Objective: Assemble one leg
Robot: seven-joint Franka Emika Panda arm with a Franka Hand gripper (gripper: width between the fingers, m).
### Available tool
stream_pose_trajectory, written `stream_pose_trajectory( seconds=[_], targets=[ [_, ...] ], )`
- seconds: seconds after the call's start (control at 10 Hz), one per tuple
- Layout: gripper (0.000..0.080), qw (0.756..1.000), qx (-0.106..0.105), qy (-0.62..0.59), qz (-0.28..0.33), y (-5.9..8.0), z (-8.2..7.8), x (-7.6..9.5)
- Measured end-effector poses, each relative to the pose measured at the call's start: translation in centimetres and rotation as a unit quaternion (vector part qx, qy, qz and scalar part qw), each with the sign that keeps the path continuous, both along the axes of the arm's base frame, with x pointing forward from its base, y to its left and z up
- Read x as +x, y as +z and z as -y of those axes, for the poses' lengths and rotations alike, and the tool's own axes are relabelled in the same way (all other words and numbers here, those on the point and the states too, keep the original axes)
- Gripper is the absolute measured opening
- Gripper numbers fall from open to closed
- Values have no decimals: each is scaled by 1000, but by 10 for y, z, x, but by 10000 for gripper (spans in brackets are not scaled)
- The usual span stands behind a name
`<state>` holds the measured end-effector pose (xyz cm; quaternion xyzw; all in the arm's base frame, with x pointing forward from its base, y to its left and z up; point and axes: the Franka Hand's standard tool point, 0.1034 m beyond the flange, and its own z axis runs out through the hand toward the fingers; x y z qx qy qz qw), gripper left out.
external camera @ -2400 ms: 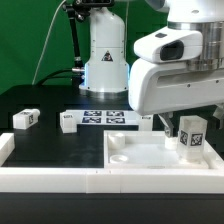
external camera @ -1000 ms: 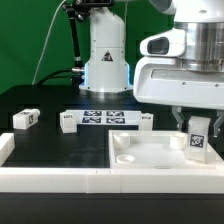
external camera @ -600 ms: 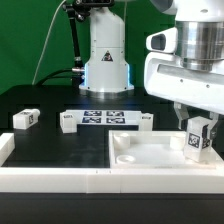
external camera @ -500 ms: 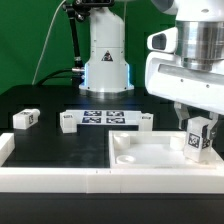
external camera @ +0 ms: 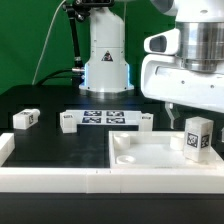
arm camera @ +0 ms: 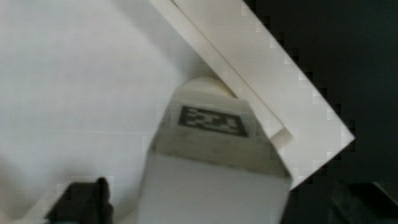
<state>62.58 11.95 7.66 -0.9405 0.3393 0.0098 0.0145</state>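
One leg (external camera: 197,137), a small white block with a black-and-white tag, stands upright in the near corner of the large white recessed piece (external camera: 150,160) at the exterior view's right. My gripper (external camera: 190,108) hangs just above it, open, touching nothing. In the wrist view the same leg (arm camera: 217,122) sits in the corner of the white piece (arm camera: 71,90), between and beyond my spread fingers (arm camera: 80,200); the gripper (arm camera: 222,208) is empty. Three more legs lie on the black table: one at the left (external camera: 26,118), one (external camera: 67,123), and one (external camera: 147,122) by the recessed piece.
The marker board (external camera: 105,118) lies flat at mid-table. The arm's base (external camera: 106,55) stands behind it. A white raised border (external camera: 50,180) runs along the table's front and left edge.
My gripper closed on the leg already standing in the corner of the recessed piece and let it go. The leg now stands free.
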Motion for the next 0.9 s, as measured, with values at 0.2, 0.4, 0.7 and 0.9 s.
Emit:
stream_pose_trajectory(
  seconds=[0.2,0.4,0.7,0.9],
  targets=[
    [640,994,2,108,9,0,-4,0],
    [648,973,1,229,15,0,-4,1],
    [648,923,-4,385,26,1,-6,3],
    [648,893,-4,449,28,0,-5,3]
  ],
)
